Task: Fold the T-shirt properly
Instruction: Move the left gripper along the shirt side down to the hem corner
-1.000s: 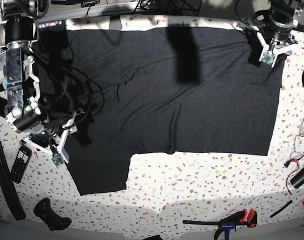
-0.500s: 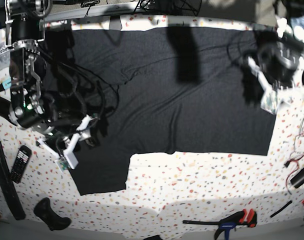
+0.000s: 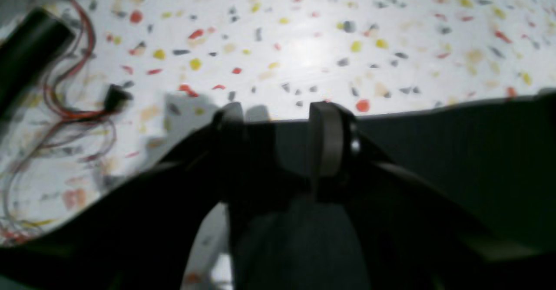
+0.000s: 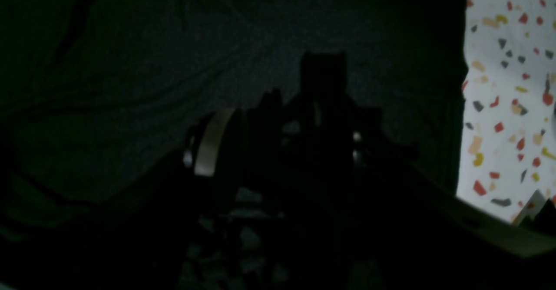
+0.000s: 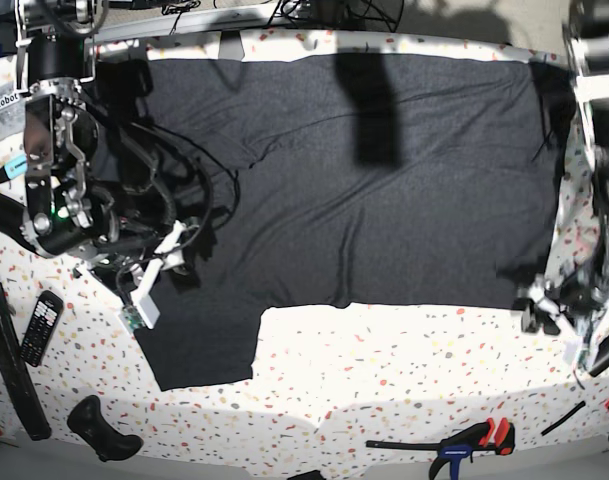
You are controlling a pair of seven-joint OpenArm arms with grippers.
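Note:
The dark charcoal T-shirt [image 5: 384, 190] lies spread flat on the speckled table [image 5: 384, 370], plain side up, with one sleeve [image 5: 199, 340] reaching toward the front left. My left gripper [image 5: 549, 312] is above the shirt's front right corner. In the left wrist view the left gripper [image 3: 278, 125] is open, its fingertips [image 3: 325, 138] over the hem [image 3: 434, 120]. My right gripper [image 5: 144, 300] hovers over the sleeve's left edge. The right wrist view is very dark; the right gripper [image 4: 278, 142] looks open above the shirt [image 4: 130, 64].
A black remote [image 5: 42, 325] and a black handle [image 5: 102, 428] lie at the front left. A red and blue clamp [image 5: 474, 440] lies at the front right. Red wires [image 3: 65, 86] and a black tube [image 3: 30, 51] lie beside the shirt's right corner.
My left arm has swung from the shirt's back right corner down to its front right corner. My right gripper has shifted a little right, over the sleeve.

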